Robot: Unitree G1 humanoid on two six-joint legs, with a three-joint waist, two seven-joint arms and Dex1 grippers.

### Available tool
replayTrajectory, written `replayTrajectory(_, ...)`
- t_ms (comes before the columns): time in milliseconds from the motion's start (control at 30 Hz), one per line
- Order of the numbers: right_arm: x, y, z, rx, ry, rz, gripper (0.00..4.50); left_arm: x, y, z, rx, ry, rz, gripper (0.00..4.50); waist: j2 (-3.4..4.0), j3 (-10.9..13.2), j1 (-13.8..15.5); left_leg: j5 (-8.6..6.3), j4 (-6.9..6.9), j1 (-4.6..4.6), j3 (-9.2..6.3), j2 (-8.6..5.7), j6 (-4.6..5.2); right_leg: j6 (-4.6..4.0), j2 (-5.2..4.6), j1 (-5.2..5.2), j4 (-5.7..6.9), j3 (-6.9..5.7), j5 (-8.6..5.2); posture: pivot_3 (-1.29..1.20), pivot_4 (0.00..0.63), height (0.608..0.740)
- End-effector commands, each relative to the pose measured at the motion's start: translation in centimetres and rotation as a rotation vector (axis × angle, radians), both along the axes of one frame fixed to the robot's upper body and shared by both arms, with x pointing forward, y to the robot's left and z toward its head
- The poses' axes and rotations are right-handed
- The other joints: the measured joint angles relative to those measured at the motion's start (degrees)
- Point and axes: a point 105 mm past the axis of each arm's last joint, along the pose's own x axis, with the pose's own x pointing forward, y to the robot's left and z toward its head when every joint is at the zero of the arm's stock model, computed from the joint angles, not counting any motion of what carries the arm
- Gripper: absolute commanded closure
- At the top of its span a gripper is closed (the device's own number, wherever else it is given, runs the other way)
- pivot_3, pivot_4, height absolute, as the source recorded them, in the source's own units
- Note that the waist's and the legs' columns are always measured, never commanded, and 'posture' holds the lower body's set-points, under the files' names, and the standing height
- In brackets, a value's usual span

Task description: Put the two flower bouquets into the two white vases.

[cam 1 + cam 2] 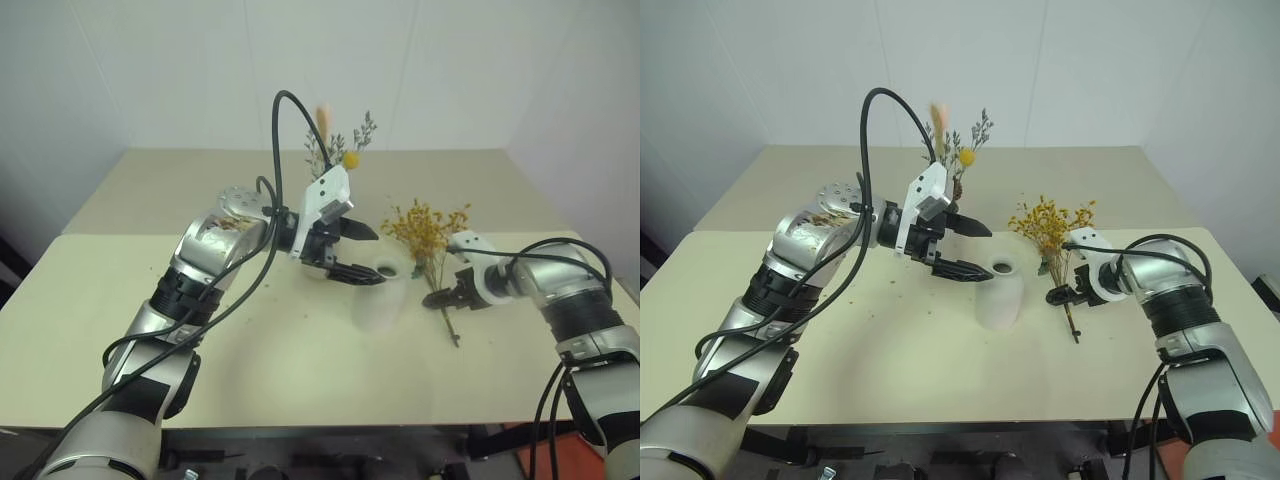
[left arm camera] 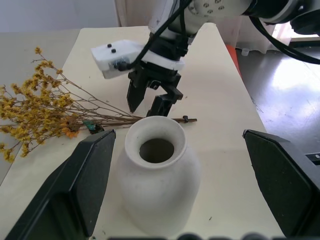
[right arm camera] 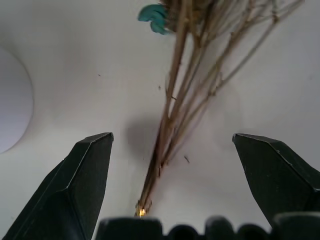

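A white dome-shaped vase (image 1: 384,298) with a narrow mouth stands mid-table. My left gripper (image 1: 380,256) hovers just left of its mouth, open, with nothing held. The yellow-orange bouquet (image 1: 428,230) lies flat to the right of the vase, its thin brown stems (image 3: 170,120) pointing toward the front edge. My right gripper (image 1: 440,298) is open just above those stems, straddling them. A grey-green bouquet (image 1: 340,145) with a peach plume and a yellow ball stands upright behind my left hand. That hand hides its base and the other white vase.
The beige table (image 1: 250,360) is backed by a white wall. A black cable (image 1: 285,110) arches over my left arm. A teal leaf-like piece sticks out at the side of the yellow bunch. Tiny dried crumbs dot the tabletop left of the dome vase.
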Motion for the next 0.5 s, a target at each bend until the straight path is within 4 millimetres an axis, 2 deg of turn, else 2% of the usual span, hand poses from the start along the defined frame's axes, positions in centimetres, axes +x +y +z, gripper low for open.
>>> replayTrajectory(33,0.63,-0.01,0.16,-0.031,-0.022,0.014,0.0,-0.29,-0.08,1.45,-0.018,-0.041,-0.006,0.03,0.0,0.0,0.0,0.0,0.01,0.02,0.0,0.0,0.0,0.0,0.0,0.01,0.01,0.0,0.0,0.0,0.15,0.74)
replayTrajectory(167,0.87,-0.05,-0.26,-0.036,-0.011,0.019,0.0,0.0,0.19,1.31,-0.008,-0.045,0.024,0.03,0.01,0.0,-0.2,0.0,0.01,0.12,0.01,0.0,0.0,0.0,0.01,0.08,0.03,0.01,0.0,0.0,0.15,0.74)
replayTrajectory(267,0.82,0.0,-0.26,-0.034,-0.006,0.03,0.56,0.0,0.34,1.45,-0.013,-0.047,0.027,0.0,0.01,0.0,-0.2,0.0,0.01,0.14,0.0,0.01,0.0,0.0,0.02,0.09,0.04,0.01,0.0,0.0,0.15,0.74)
replayTrajectory(500,0.46,0.09,0.49,-0.014,-0.02,0.047,3.06,0.07,0.36,1.62,-0.019,-0.056,0.031,0.0,0.01,0.0,-0.1,0.0,0.0,0.09,-0.01,0.01,0.0,0.0,0.02,0.05,0.03,0.01,0.0,0.0,0.15,0.74)
